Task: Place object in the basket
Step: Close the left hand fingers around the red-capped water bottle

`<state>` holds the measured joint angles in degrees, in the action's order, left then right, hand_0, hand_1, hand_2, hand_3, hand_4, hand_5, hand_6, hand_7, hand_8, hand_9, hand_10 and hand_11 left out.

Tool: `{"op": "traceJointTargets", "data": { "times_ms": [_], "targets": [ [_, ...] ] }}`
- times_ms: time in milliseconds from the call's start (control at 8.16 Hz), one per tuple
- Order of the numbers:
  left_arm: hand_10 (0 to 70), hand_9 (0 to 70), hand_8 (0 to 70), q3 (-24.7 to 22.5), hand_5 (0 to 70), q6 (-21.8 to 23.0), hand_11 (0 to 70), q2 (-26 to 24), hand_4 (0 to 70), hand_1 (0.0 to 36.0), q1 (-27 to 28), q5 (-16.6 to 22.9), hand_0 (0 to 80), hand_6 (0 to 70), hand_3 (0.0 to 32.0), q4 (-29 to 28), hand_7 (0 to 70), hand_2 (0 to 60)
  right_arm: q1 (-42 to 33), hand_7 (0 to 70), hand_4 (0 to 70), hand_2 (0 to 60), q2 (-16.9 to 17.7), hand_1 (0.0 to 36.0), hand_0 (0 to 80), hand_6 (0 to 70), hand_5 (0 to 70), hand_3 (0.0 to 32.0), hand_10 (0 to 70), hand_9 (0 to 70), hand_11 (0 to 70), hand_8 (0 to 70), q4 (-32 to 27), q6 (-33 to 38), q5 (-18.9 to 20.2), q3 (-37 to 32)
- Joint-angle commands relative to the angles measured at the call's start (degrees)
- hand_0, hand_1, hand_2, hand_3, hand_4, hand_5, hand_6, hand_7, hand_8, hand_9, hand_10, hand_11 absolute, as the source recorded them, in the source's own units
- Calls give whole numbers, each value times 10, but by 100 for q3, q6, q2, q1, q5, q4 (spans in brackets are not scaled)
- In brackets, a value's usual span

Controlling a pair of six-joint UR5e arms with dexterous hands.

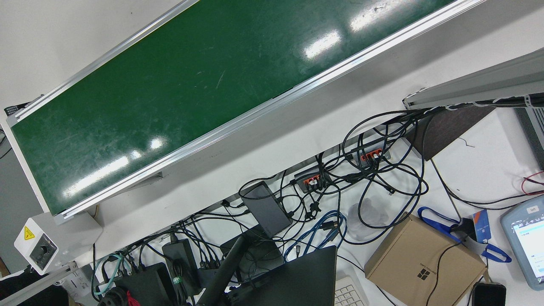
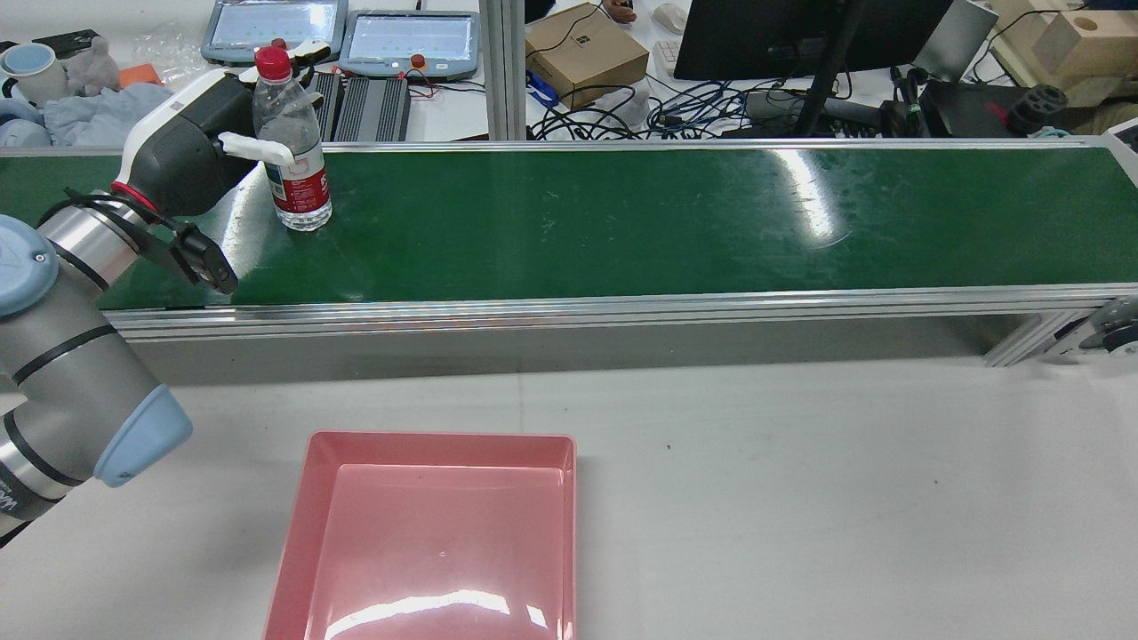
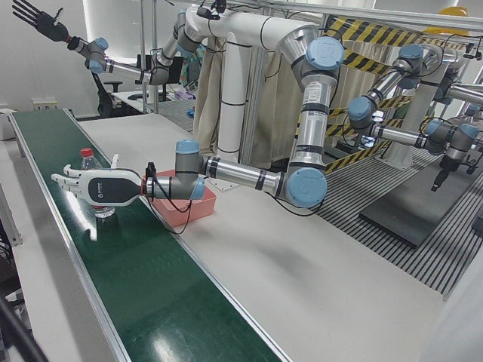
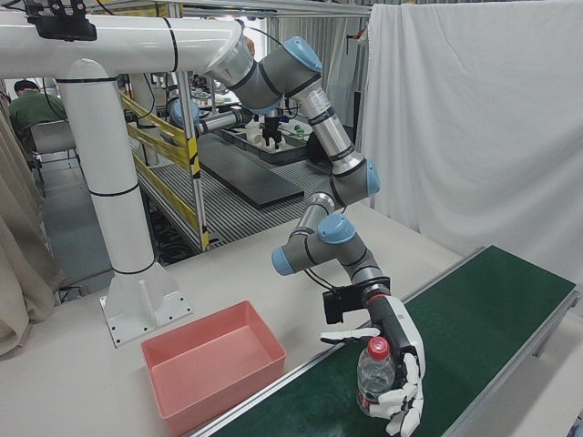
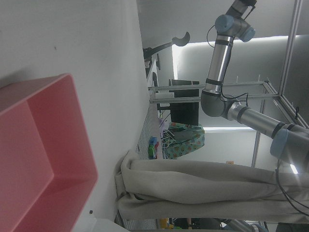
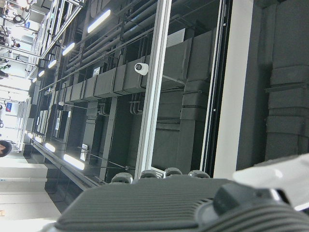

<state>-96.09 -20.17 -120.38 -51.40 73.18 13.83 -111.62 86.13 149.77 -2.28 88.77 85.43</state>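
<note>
One robot hand (image 2: 191,133) beside upright bottle (image 2: 292,147)

You have a white counter (image 2: 800,498) with a pink basket (image 2: 293,533) resting directly on it near the front edge, its floor bare. Along the counter's far side runs a green conveyor belt (image 2: 622,222) in aluminium rails, and a clear water bottle (image 2: 293,169) with a red cap stands upright on the belt's left end.
</note>
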Motion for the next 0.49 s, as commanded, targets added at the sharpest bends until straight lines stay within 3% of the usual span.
{"op": "traceJointTargets", "data": {
  "times_ms": [0, 123, 368],
  "targets": [
    [612, 604, 532, 37, 700, 101, 700, -108, 635, 139, -63, 4, 623, 672, 0, 329, 587, 91, 0, 0, 0, 0, 0, 0, 0, 0, 0, 0, 0, 0, 0, 0, 0, 0, 9, 0],
    [647, 638, 580, 29, 700, 109, 700, -109, 618, 133, -133, 12, 594, 700, 0, 366, 605, 193, 0, 0, 0, 0, 0, 0, 0, 0, 0, 0, 0, 0, 0, 0, 0, 0, 0, 0],
    [626, 622, 593, -85, 653, 110, 700, -257, 565, 136, -169, 39, 596, 691, 0, 699, 571, 194, -9, 0, 0, 0, 0, 0, 0, 0, 0, 0, 0, 0, 0, 0, 0, 0, 0, 0]
  ]
}}
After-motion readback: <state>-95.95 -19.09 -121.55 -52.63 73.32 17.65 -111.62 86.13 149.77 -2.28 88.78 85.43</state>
